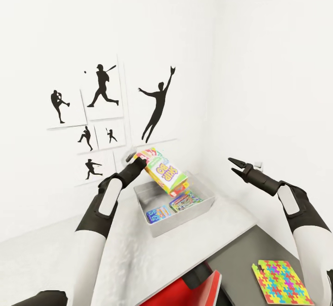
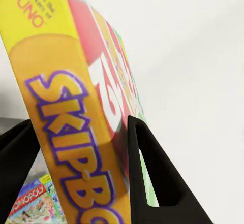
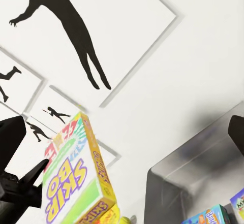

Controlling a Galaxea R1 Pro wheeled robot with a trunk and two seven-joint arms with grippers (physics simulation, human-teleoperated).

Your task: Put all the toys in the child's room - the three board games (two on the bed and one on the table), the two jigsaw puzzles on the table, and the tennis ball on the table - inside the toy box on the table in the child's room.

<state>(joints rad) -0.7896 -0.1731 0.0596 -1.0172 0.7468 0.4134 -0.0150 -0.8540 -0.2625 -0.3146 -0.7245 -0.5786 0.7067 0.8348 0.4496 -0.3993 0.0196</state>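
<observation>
My left gripper is shut on one end of the yellow Skip-Bo board game, holding it tilted just above the light grey toy box on the table. In the left wrist view the fingers clamp the box's yellow edge. Two more board games lie flat inside the toy box, a blue one and a Monopoly one. My right gripper hangs open and empty to the right of the toy box. One jigsaw puzzle lies on the lower dark section. The tennis ball and bed are out of view.
The toy box stands in the room's corner, with white walls close behind and to the right. Black silhouette sports pictures hang on the left wall. A red object pokes up at the table's near edge. The dark grey section has bare surface.
</observation>
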